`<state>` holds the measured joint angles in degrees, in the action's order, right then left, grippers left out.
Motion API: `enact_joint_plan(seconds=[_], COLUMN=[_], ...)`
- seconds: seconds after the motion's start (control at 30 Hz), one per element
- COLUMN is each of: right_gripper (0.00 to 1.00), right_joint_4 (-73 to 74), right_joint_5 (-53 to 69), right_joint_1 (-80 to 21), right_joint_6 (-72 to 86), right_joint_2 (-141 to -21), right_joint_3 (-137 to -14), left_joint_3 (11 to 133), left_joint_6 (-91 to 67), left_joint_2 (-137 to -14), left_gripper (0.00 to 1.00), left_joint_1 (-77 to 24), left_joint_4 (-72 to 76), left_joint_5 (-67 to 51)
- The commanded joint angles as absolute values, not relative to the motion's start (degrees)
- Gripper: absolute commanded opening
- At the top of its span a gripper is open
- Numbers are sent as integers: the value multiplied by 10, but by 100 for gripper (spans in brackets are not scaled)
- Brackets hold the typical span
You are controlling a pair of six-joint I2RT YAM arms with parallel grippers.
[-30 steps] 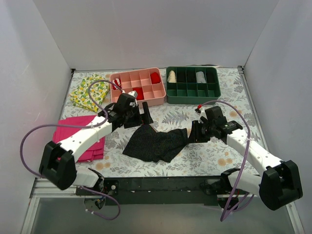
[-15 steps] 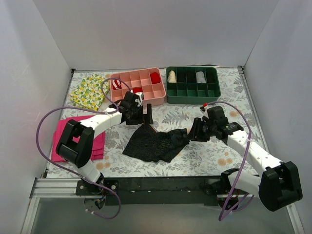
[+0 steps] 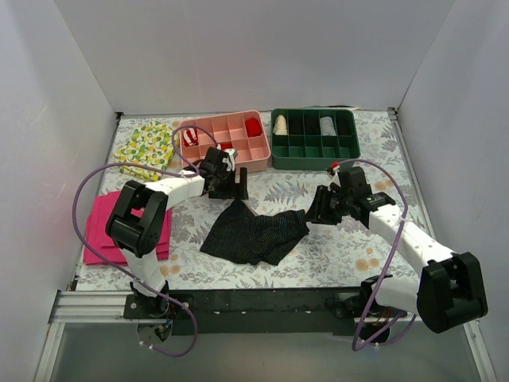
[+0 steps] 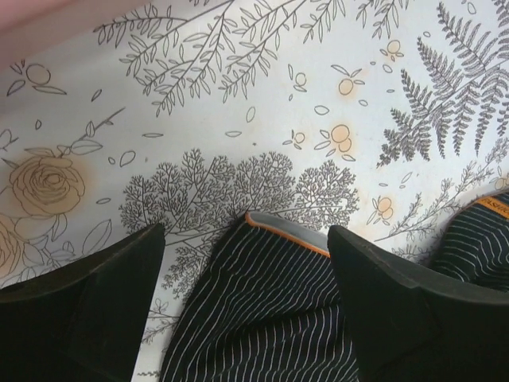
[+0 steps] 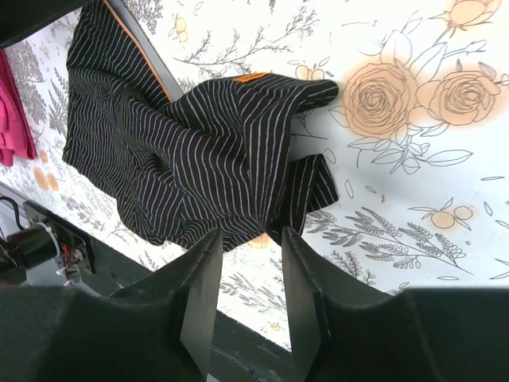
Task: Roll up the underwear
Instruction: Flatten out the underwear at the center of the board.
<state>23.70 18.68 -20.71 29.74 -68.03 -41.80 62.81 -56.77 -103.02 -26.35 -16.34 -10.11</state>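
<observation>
Underwear [image 3: 253,232] lies rumpled and unrolled on the middle of the tabletop [image 3: 342,255]. Right gripper [image 3: 315,213], part-spread and empty, hovers by its right end. Left gripper [image 4: 246,239], spread, straddles the far waistband corner. Closing now may snag one layer and drag it crooked. Beyond, pink tray [image 3: 265,161] holds red rolls; green tray [image 3: 314,164] holds cream, black and pale ones.

Pink tray [image 3: 223,116] beside green tray [image 3: 316,165] at the back; lemon-print cloth [image 3: 143,151], magenta cloth [image 3: 99,231] at left.
</observation>
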Motion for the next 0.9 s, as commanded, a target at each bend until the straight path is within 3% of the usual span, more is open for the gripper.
enact_joint_plan(seconds=[0.0, 0.17, 0.33, 0.4, 0.67, 0.87], right_gripper=[43, 45, 52, 54, 54, 47], right_joint_4=[214, 173, 150, 150, 133, 116], right_joint_5=[201, 246, 290, 297, 289, 299], right_joint_1=[-185, -147, -129, -131, -130, -131], right_joint_6=[287, 297, 311, 318, 333, 328], right_joint_2=[-687, -696, -732, -747, -810, -855], right_joint_3=[-437, -426, -439, -446, -467, -479], left_joint_3=[642, 628, 593, 586, 575, 572], left_joint_6=[-562, -564, -573, -580, -594, -599], left_joint_2=[-1046, -1042, -1017, -1007, -991, -980], left_gripper=[76, 54, 42, 33, 27, 22], left_joint_1=[-262, -263, -263, -262, -262, -262], left_joint_4=[-148, -142, -134, -131, -125, -126], left_joint_5=[-110, -122, -134, -138, -149, -151])
